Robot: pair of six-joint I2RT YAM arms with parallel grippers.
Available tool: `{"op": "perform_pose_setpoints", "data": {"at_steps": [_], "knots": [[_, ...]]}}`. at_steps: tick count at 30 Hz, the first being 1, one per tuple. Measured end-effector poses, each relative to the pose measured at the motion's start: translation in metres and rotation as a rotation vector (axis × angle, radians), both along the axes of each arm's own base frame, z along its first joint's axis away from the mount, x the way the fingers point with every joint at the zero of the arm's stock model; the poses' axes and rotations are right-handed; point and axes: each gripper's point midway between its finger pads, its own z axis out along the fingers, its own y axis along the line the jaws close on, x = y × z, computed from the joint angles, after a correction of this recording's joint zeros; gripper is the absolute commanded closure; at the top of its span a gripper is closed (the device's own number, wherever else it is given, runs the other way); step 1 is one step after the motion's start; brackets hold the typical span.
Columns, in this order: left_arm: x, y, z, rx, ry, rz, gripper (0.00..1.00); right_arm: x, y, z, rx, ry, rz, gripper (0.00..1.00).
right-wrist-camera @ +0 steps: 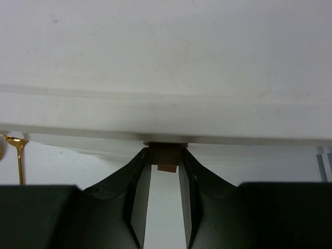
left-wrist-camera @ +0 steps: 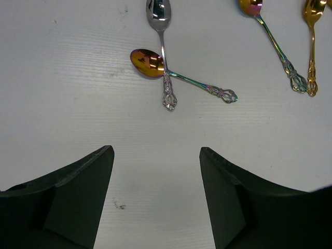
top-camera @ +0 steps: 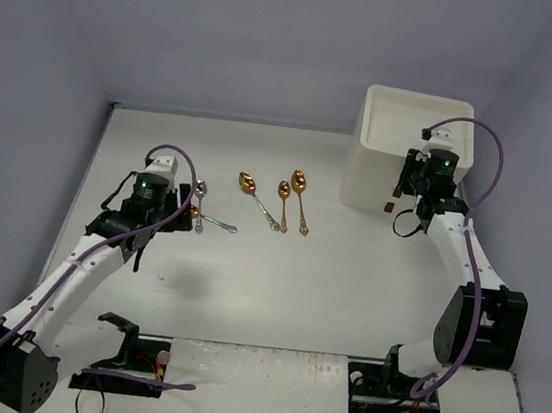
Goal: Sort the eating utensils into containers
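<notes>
The cream-white cabinet (top-camera: 385,139) stands at the far right. My right gripper (top-camera: 399,189) is at its front, its fingers shut on a small brown drawer handle (right-wrist-camera: 166,155) under the white drawer front (right-wrist-camera: 166,62). My left gripper (top-camera: 176,216) is open and empty above the table. Just beyond its fingertips, in the left wrist view, a silver spoon (left-wrist-camera: 161,31) lies across a gold-bowled spoon with a rainbow handle (left-wrist-camera: 148,63). Three more spoons (top-camera: 284,192) lie side by side mid-table. Two of them show in the left wrist view: a rainbow one (left-wrist-camera: 275,44) and a gold one (left-wrist-camera: 311,41).
A second brown handle (top-camera: 388,207) shows lower on the cabinet front. The white table (top-camera: 346,296) is walled in by grey-blue panels at the back and sides. Both arm bases sit at the near edge. A gold spoon (right-wrist-camera: 18,150) shows at the left of the right wrist view.
</notes>
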Motion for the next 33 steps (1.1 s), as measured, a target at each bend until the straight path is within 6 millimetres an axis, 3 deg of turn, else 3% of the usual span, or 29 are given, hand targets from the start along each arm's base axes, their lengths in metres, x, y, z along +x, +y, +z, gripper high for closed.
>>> {"op": "perform_pose_setpoints", "data": {"at_steps": [2, 4, 11, 26, 33], "knots": [[0.000, 0.000, 0.000, 0.000, 0.000, 0.000, 0.36, 0.000, 0.000, 0.000, 0.000, -0.001, 0.000, 0.95], [0.000, 0.000, 0.000, 0.000, 0.000, 0.001, 0.36, 0.000, 0.000, 0.002, 0.000, -0.004, 0.000, 1.00], [0.000, 0.001, 0.000, -0.001, 0.000, 0.005, 0.36, -0.013, 0.000, 0.005, 0.009, -0.011, -0.004, 1.00], [0.000, 0.001, 0.000, -0.005, 0.001, 0.002, 0.36, -0.099, 0.005, 0.002, 0.094, 0.019, -0.038, 1.00], [0.000, -0.001, 0.000, -0.011, 0.003, -0.005, 0.36, -0.127, 0.009, 0.001, 0.135, 0.029, -0.046, 1.00]]}}
